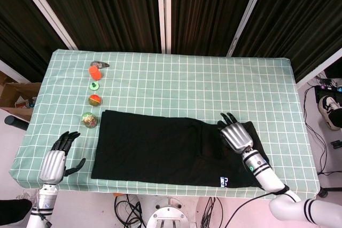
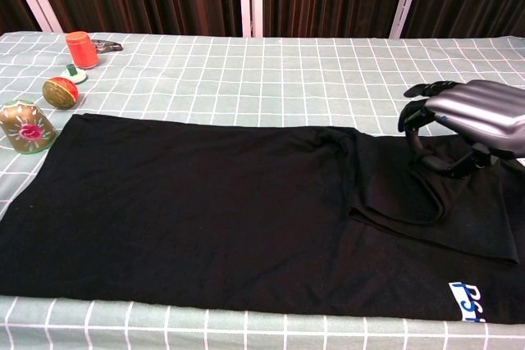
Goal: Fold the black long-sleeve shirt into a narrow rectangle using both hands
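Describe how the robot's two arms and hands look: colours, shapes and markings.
Both hands have silver-grey metallic backs with ribbed plating and black fingers. The left hand sits on a slim grey wrist. The right hand joins a silver cylindrical forearm bearing a small green-lit ring, then a white rounded arm segment with black bands. In the chest view only the right hand appears, glossy grey.

A table (image 1: 176,86) under a green cloth with a white grid fills the middle. Dark curtains (image 1: 123,9) with white posts (image 1: 162,12) hang at 12 o'clock. A cardboard box (image 1: 13,95) sits at 9 o'clock on the pale floor (image 1: 327,148); cables (image 1: 131,206) trail at 6 o'clock.
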You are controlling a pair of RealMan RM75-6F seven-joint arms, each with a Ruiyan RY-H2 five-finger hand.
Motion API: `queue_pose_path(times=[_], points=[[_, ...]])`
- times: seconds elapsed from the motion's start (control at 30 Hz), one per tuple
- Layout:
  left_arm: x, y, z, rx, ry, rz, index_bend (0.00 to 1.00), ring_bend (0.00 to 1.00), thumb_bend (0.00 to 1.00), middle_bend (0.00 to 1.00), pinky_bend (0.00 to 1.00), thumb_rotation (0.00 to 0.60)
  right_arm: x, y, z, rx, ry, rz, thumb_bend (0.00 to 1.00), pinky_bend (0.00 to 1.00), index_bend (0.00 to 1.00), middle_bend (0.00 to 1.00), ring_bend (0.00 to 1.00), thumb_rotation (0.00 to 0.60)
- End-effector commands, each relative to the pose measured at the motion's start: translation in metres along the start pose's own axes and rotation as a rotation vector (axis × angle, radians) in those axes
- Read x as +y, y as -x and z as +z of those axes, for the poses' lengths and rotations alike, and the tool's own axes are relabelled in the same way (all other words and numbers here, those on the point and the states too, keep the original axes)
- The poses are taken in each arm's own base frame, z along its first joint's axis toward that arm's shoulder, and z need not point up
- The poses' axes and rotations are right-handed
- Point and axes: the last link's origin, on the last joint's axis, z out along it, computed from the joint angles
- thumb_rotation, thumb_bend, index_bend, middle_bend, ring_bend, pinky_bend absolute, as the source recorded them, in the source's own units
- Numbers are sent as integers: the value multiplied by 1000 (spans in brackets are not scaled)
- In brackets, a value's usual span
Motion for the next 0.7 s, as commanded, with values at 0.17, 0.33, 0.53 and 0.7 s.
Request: queue_pose_path(times=[0.17, 0.33, 0.53, 0.7], points=[[0, -3, 5, 7, 16, 5, 145, 73, 246, 129, 189, 600, 12, 0, -66, 8, 33, 7, 460, 134, 650, 288, 43, 600], [2, -6, 13, 15, 37, 18, 145, 73, 246, 129, 189, 600, 18, 15, -99, -64, 84, 24, 459, 134, 633, 271, 43, 600], [7, -20, 30, 40, 105, 88, 145, 73, 246, 129, 189, 600, 21, 34, -108, -157, 107, 31, 412, 134, 388, 215, 29, 600], [10, -39, 52, 22, 184, 201, 145, 74, 246, 129, 189, 600, 23, 35, -116, -217, 106, 31, 363, 182, 171, 185, 29, 600]])
